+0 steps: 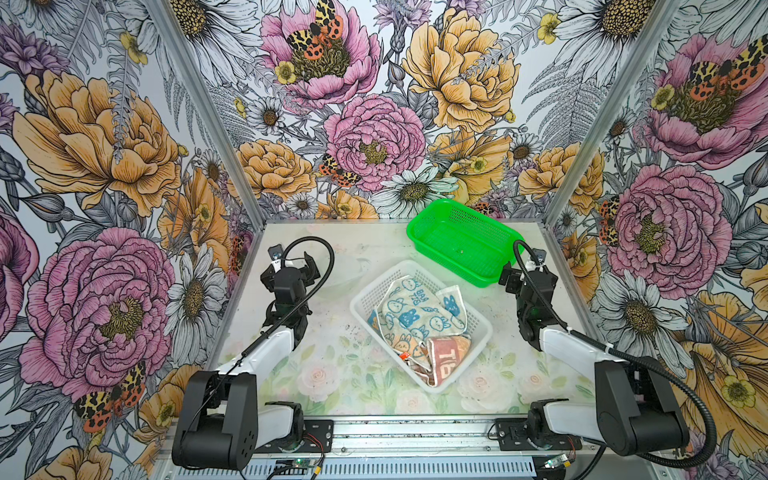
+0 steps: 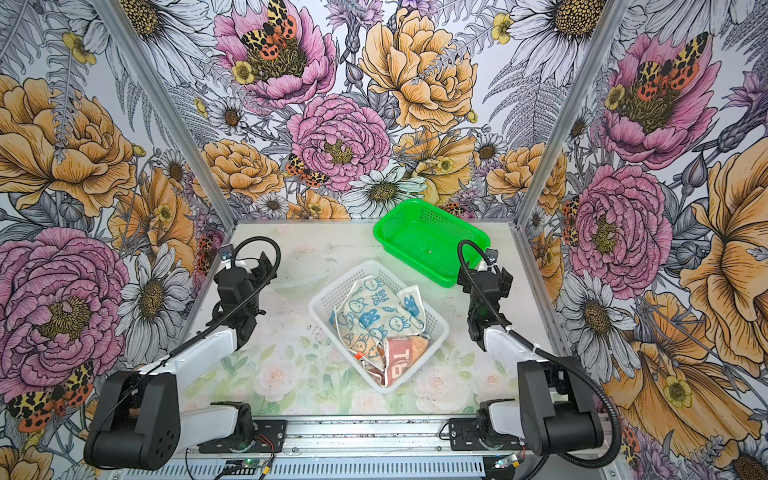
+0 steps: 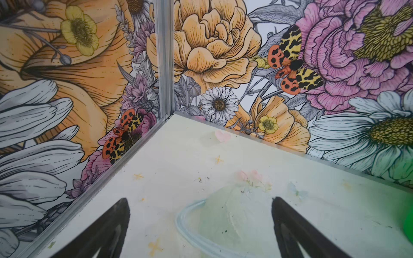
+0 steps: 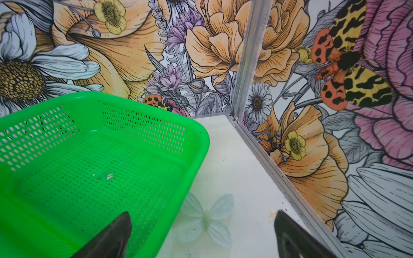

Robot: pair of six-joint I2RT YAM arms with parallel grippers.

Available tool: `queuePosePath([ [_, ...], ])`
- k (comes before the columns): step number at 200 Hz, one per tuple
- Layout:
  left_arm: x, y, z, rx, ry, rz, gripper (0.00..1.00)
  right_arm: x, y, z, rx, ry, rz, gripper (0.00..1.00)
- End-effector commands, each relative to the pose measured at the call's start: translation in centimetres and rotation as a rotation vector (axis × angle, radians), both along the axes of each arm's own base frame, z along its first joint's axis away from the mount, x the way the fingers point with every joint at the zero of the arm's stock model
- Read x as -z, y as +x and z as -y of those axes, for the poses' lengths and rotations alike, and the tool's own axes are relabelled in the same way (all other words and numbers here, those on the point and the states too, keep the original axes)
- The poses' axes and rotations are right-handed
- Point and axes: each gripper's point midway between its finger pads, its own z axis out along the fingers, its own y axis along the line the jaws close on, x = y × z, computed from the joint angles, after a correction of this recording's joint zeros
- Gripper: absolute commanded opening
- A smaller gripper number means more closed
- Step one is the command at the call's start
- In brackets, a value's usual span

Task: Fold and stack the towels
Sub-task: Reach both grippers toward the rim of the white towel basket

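We see a cream towel [image 1: 409, 316] printed with blue rabbits and an orange towel [image 1: 451, 359] lettered in white. The white mesh basket [image 1: 376, 291] and green mesh basket [image 1: 473, 218] are plain — the walls [image 1: 374, 137] bloom pink, orange and white.

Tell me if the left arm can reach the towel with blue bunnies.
Probably yes: the towel with blue bunnies lies uppermost in the white basket, nothing over it, and the left arm stands nearby with jaws open.

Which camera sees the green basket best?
A top view. Both top views show nearly the whole green basket. The right wrist view is closer but cuts the basket off. The left wrist view catches only a blurry green sliver at its edge.
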Motion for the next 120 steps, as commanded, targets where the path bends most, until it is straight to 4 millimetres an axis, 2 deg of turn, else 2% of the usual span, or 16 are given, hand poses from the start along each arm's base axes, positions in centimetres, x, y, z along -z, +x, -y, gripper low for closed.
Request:
queuePosePath([
  [1,1.2,-0.7,4.6,0.107,-0.011,-0.178,0.99,-0.1,-0.4,-3.5,-0.109,0.078,-0.125,0.99],
  [27,1.0,-0.9,11.3,0.307,0.011,-0.320,0.99,-0.9,-0.7,-8.1,-0.263,0.140,-0.202,0.99],
  [50,2.2,-1.1,16.2,0.464,0.068,-0.473,0.99,-1.2,-1.7,-9.7,-0.303,0.215,-0.198,0.99],
  [85,5.5,-1.0,20.8,0.660,0.066,-0.629,0.99,-0.5,-3.4,-11.3,-0.368,0.289,-0.264,0.99],
  [120,8.5,-0.9,23.0,0.770,0.051,-0.783,0.99,1.4,-5.8,-11.2,-0.324,0.352,-0.385,0.99],
])
